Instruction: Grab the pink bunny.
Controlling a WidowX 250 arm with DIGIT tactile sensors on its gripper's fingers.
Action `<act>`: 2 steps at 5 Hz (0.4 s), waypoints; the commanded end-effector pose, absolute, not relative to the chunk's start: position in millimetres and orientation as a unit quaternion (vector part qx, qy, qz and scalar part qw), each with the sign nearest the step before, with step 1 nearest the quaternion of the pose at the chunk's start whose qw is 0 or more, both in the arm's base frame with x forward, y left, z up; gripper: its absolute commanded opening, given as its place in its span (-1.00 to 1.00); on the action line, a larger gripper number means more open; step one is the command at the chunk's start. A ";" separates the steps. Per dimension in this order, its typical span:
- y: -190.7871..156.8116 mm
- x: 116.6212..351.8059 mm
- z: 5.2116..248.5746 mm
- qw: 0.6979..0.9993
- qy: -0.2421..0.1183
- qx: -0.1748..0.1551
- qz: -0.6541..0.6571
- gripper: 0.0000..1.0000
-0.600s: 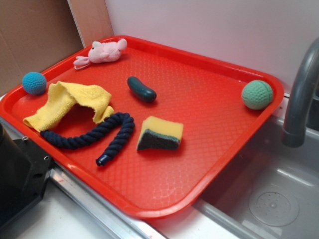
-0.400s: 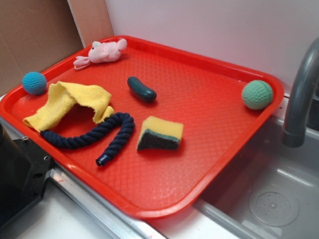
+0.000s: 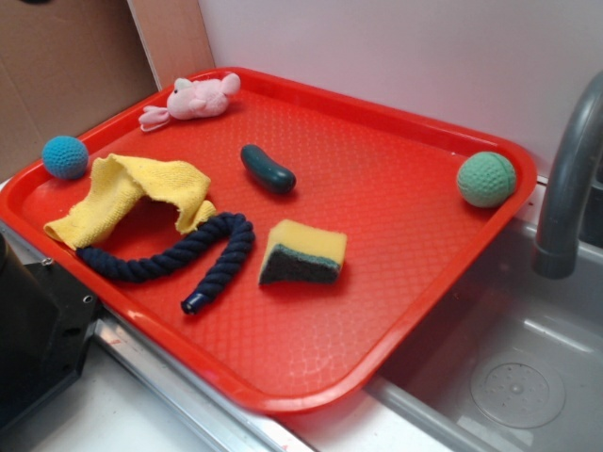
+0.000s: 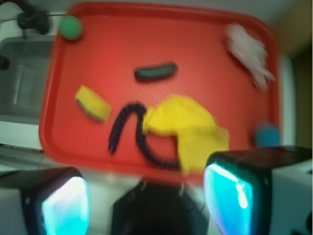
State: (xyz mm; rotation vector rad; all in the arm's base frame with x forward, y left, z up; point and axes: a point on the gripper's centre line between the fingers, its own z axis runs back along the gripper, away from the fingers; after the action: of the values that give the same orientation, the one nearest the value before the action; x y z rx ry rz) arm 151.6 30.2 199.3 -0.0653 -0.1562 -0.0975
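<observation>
In the wrist view the bunny (image 4: 248, 51) is seen at about one o'clock, well apart from the wide-open, empty hand (image 4: 146, 198), its long axis running roughly eleven-to-five.

One red tray (image 3: 415, 282) carries two crochet balls, a blue ball (image 3: 64, 156) and a green ball (image 3: 486, 179), plus one pink bunny (image 3: 195, 100), one yellow cloth (image 3: 132, 193), one navy rope (image 3: 179, 257), one sponge (image 3: 301, 251) and one dark green pickle (image 3: 268, 169)

no readable text, labels or numbers anywhere
</observation>
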 end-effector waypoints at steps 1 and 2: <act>85.6 238.7 152.3 0.989 -0.074 0.020 -0.127 1.00; 104.2 269.1 135.5 0.985 -0.078 0.045 -0.147 1.00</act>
State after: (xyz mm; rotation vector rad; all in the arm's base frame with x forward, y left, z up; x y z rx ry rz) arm 259.3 102.8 117.2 0.0652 -0.1046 -0.2783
